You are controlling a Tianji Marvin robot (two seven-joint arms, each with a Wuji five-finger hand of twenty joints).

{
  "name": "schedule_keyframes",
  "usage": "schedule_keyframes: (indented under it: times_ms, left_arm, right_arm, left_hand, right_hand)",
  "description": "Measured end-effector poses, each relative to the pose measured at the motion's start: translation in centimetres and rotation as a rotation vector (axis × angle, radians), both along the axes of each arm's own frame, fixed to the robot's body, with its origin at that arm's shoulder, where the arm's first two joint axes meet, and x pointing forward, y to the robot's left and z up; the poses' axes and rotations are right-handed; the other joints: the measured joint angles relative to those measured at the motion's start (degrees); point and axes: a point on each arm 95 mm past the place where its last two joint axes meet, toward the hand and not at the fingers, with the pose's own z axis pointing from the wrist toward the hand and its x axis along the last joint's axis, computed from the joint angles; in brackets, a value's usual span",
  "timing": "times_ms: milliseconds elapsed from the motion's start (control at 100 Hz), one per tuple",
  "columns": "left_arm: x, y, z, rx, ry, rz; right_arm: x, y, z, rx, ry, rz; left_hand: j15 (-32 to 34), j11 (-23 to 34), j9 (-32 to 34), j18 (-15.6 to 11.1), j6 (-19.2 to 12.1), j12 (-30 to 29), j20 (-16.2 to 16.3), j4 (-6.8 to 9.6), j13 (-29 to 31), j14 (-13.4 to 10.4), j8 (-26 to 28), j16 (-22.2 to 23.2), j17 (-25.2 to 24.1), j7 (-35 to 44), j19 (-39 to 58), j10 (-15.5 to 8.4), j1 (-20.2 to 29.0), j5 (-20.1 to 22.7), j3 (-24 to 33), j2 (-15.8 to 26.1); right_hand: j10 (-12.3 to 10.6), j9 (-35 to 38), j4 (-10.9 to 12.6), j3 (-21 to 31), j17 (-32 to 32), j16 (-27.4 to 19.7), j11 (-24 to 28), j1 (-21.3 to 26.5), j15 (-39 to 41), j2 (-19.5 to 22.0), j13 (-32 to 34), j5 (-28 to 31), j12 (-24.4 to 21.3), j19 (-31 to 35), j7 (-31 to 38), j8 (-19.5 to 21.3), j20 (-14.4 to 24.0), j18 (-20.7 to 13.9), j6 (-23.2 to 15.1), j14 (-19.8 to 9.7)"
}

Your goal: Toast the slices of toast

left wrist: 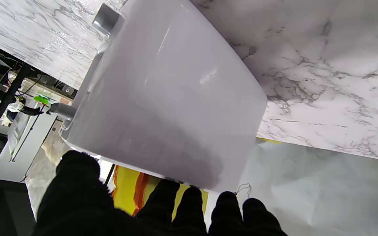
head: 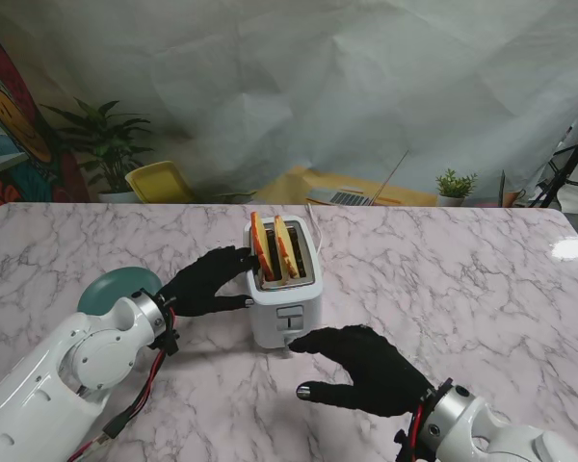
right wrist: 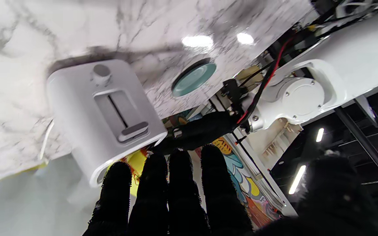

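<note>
A white toaster [head: 282, 294] stands mid-table with two toast slices [head: 261, 247] [head: 287, 248] sticking up out of its slots. My left hand [head: 204, 281] rests open against the toaster's left wall [left wrist: 169, 98], fingers spread along its upper edge. On the nearer side, my right hand [head: 366, 368] is open, with its fingers stretched toward the toaster's front face [right wrist: 103, 111]. Its fingertips are just short of the lever [right wrist: 133, 129]. That lever sits at the upper end of its slot. The right hand [right wrist: 172, 196] holds nothing.
A teal plate [head: 116, 287] lies on the marble table [head: 462, 269] to the left, partly behind my left forearm [head: 87, 361]. A white cord [head: 313, 217] runs from the toaster toward the far edge. Beyond the table are potted plants, a yellow chair and a laptop.
</note>
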Motion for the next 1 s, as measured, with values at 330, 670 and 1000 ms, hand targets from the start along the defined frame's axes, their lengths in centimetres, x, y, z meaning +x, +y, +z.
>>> schedule_keyframes:
  times_ms: [330,670,1000]
  left_arm:
    - [0.2,-0.1,0.6,0.004,0.038,-0.014]
    - [0.2,-0.2,0.6,0.001,0.046,-0.013]
    - [0.2,-0.2,0.5,-0.004,0.045,-0.008]
  right_arm:
    - [0.9,1.1,0.2,-0.049,0.095,0.046]
    - [2.9,3.5,-0.3,-0.072,0.087,0.074]
    - [6.1,3.5,-2.0,-0.115,0.169,0.000]
  left_hand:
    - [0.9,-0.1,-0.1,0.0,1.7,-0.1,0.8,0.00,0.1,0.0,-0.1,0.0,0.0,-0.4,0.0,0.6,1.5,0.0,0.0,-0.5]
    - [1.4,-0.3,-0.1,0.0,1.7,-0.1,1.5,0.00,0.1,0.0,-0.1,0.0,0.0,-0.4,0.0,0.6,2.2,0.0,0.0,-0.5]
    - [1.7,-0.7,-0.1,0.0,1.9,-0.1,2.2,0.00,0.1,0.0,-0.1,0.0,0.0,-0.5,0.0,0.4,2.2,0.0,0.0,-0.5]
  right_hand:
    - [0.1,-2.2,0.1,-1.5,-1.5,-2.1,-4.7,0.0,-2.8,1.6,-2.8,-1.6,-2.1,-1.8,-3.5,0.0,0.0,-2.3,2.2,0.0]
    - [0.2,-2.8,0.5,-3.9,-2.3,-3.3,-12.5,0.0,-4.2,3.5,-4.9,-2.2,-5.9,-3.8,-7.0,-0.8,-0.8,-4.9,2.8,-0.2]
    - [0.1,-2.7,0.6,-6.0,-4.2,-3.9,-18.8,0.0,-4.3,4.8,-9.1,-5.0,-10.0,-8.5,-8.6,-0.8,-2.1,-7.0,2.9,-1.3]
